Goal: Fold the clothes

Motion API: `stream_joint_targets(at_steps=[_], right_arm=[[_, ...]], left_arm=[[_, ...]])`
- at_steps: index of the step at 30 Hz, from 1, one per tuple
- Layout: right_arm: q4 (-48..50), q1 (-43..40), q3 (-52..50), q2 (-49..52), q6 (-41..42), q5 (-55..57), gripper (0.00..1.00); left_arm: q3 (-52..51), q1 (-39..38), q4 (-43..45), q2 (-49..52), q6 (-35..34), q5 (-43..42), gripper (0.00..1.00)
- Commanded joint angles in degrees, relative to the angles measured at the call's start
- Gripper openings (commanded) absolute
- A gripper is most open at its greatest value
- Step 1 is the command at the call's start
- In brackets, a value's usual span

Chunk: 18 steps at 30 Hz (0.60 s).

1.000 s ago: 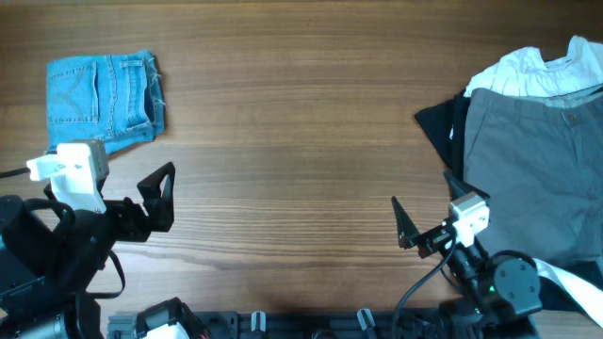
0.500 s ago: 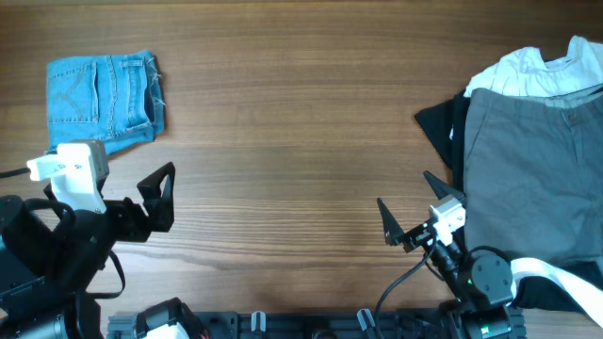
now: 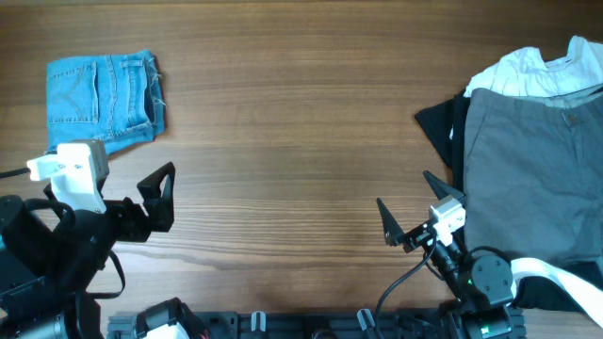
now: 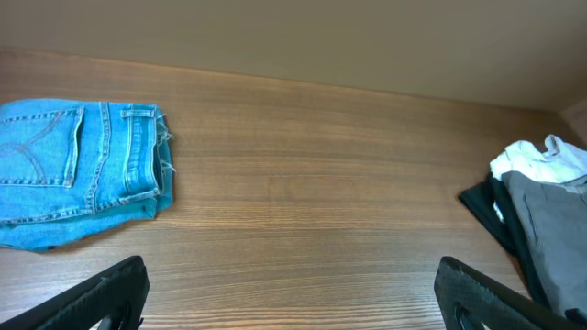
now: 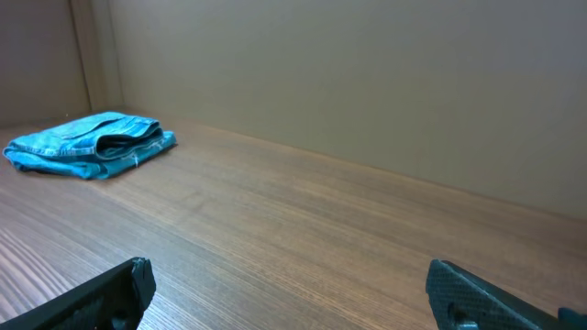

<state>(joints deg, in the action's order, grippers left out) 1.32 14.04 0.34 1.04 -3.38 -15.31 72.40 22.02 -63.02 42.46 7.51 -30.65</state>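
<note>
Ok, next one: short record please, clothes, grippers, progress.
jeans: folded, far left of table
right edge: grey trousers over white top and black garment, unfolded
left gripper: open, empty, on the near side of jeans
right gripper: open, empty, beside grey trousers
progress: jeans done, the rest not yet folded

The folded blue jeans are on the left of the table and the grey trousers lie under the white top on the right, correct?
Not quite. The overhead view shows the grey trousers lying over the white top, not under it. The folded blue jeans are indeed on the left of the table.
</note>
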Motion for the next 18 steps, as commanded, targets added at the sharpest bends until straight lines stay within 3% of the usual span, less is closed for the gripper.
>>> stream_joint_targets(at_steps=[1, 9, 15, 18], right_arm=[[0.15, -0.28, -0.04, -0.83, -0.98, -1.05, 1.00], [0.15, -0.28, -0.04, -0.76, -0.96, -1.07, 1.00], [0.15, -0.28, -0.04, -0.76, -0.98, -1.07, 1.00], [0.15, -0.28, -0.04, -0.76, -0.96, -1.05, 1.00]], left_arm=[[0.42, -0.33, 0.15, -0.09, 1.29, 0.31, 1.00], [0.42, -0.57, 0.15, -0.09, 1.29, 0.33, 1.00], [0.33, -5.44, -1.86, -1.81, 1.31, 2.86, 1.00], [-2.62, -9.27, 2.62, -4.09, 1.31, 4.48, 1.00]])
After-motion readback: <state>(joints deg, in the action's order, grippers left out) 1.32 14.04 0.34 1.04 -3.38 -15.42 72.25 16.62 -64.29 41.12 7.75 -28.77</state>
